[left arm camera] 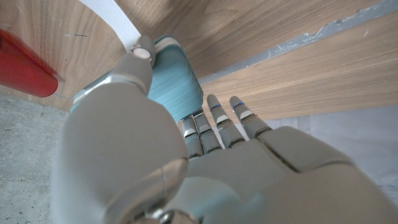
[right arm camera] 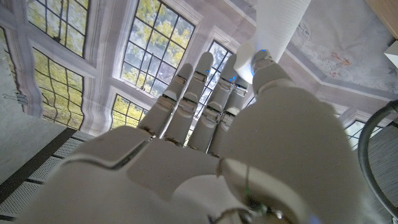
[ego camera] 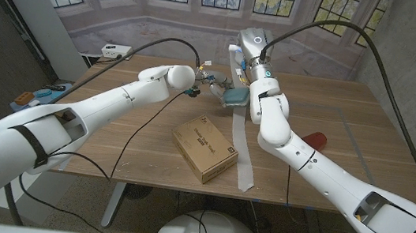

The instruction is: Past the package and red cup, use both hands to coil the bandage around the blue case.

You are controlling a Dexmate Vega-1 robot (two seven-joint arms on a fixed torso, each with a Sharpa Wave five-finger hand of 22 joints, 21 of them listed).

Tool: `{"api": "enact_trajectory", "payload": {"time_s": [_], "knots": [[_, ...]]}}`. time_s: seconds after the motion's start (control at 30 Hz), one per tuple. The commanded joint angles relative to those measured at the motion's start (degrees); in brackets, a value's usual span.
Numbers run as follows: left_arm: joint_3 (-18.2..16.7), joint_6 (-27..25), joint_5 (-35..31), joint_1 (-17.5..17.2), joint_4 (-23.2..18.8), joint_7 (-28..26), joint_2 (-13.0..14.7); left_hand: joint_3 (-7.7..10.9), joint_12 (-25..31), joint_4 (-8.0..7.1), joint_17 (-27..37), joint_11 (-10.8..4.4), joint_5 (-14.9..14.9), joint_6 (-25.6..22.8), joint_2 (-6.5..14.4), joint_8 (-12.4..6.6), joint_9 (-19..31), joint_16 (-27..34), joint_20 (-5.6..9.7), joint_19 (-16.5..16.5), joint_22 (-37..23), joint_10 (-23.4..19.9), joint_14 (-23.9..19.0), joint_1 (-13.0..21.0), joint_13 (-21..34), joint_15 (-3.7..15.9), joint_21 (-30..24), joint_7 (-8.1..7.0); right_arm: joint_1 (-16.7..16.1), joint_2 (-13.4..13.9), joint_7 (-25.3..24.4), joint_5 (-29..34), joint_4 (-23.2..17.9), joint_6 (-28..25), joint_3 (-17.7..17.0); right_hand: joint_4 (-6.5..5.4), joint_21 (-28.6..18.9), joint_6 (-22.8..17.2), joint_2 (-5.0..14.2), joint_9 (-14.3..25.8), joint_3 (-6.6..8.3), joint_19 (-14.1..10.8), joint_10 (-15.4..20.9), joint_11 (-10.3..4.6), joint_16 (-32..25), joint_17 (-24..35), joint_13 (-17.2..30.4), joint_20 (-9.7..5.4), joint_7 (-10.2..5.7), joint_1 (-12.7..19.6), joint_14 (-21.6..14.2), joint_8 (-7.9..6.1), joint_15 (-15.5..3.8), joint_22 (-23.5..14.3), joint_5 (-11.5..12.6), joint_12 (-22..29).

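Left hand (ego camera: 210,83) grips blue case (ego camera: 236,96) | right hand (right arm camera: 249,93) pinches bandage (ego camera: 241,148)

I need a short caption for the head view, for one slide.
Left hand holds the blue case, right hand holds the bandage up; bandage trails past the package.

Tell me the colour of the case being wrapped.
The case is light blue, clearest in the left wrist view.
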State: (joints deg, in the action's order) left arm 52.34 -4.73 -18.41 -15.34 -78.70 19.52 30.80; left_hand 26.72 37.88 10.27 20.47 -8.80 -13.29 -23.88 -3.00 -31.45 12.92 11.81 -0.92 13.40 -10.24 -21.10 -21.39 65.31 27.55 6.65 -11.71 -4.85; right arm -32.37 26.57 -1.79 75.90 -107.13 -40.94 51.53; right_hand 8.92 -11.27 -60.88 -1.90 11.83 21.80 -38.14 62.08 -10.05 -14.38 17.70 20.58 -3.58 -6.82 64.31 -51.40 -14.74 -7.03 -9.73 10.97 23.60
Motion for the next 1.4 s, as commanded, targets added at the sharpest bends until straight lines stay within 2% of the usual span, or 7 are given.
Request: {"api": "enact_trajectory", "payload": {"time_s": [0.03, 0.5, 1.03, 1.4], "knots": [[0.37, -0.35, -0.52, 0.51, 0.06, 0.93, -0.21, 1.56, 0.32, -1.33, 0.06, -1.89, -0.33, -0.69, 4.94, -17.88, 0.15, -0.08, -0.07, -0.34, -0.23, -2.22, -0.01, -3.75, 13.66, -0.42, -0.15, 0.18, -3.93, 0.07, 0.93, 3.06, -4.43, 0.49, -2.40, -0.05, 0.03, 0.02, 0.54, 0.34, -0.29, -0.21, 0.13, 0.02, 0.26, 0.25, 0.16, -1.66, 0.26, -0.11, -0.49, 0.08, -6.05, -0.12, 0.34, 0.44], [1.03, 1.92, -0.28, 2.10, 4.28, 1.03, -1.66, 1.56, 0.41, -1.24, 0.04, -1.95, -0.37, -0.74, 5.02, -17.94, 0.11, -0.04, -0.10, -0.31, -0.24, -2.29, -0.02, -3.66, 13.70, -0.42, -0.18, 0.22, -6.42, -0.92, 2.13, 5.60, -5.82, 1.74, -4.08, -0.04, 0.04, -0.02, 0.59, 0.37, -0.46, -0.20, 0.17, 0.14, 0.21, 0.44, 0.33, -1.53, 0.51, -0.14, -0.62, 0.16, -6.02, -0.12, 0.31, 0.51], [1.82, 4.74, 0.34, 3.76, 9.94, 0.11, -3.72, 1.58, 0.46, -1.25, 0.02, -1.91, -0.40, -0.77, 5.13, -18.00, 0.06, 0.05, -0.16, -0.30, -0.24, -2.36, -0.17, -3.67, 13.66, -0.46, -0.20, 0.36, -8.94, -0.87, 2.76, 7.63, -8.06, 3.18, -5.65, 0.07, 0.04, -0.07, 0.69, 0.42, -0.63, -0.18, 0.29, 0.26, 0.10, 0.71, 0.36, -1.43, 0.55, 0.08, -0.70, 0.26, -6.10, -0.13, 0.27, 0.54], [2.31, 5.84, 0.70, 4.59, 12.29, -0.50, -4.93, 1.58, 0.57, -1.17, -0.04, -1.89, -0.44, -0.94, 5.09, -18.09, 0.03, 0.09, -0.11, -0.25, -0.24, -2.68, -0.37, -3.63, 13.56, -0.36, -0.22, 0.25, -10.31, -1.57, 3.21, 8.79, -9.38, 4.19, -6.27, 0.02, 0.05, -0.09, 0.79, 0.44, -0.73, -0.14, 0.30, 0.44, 0.12, 0.81, 0.36, -1.34, 0.61, 0.03, -0.73, 0.33, -5.98, -0.13, 0.24, 0.53]]}}
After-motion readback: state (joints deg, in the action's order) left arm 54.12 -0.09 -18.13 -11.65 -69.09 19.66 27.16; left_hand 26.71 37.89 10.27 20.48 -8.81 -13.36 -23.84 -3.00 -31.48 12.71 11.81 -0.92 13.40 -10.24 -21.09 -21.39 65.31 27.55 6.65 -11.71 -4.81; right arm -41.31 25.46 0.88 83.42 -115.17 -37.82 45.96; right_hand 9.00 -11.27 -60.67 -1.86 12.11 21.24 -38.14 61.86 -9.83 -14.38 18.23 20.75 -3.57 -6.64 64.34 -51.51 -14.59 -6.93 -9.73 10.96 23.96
